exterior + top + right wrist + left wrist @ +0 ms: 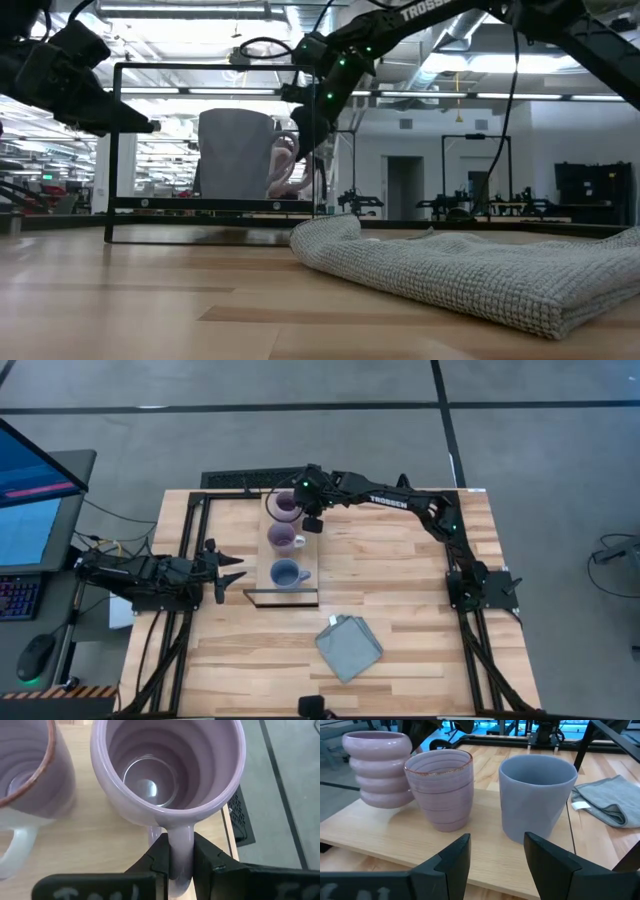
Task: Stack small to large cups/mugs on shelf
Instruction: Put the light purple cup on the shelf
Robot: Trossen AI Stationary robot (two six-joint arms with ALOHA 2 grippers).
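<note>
Near edge of the shelf [301,589]: the blue mug [286,573] stands, then the smooth purple mug [283,538] mid-board. At the far edge the right gripper [172,862] pinches the ribbed purple mug [284,506] by its handle. Left gripper [236,571] waits spread open over the table, just left of the shelf. Risk: that thin handle hold could let the mug swing and knock its neighbour
</note>
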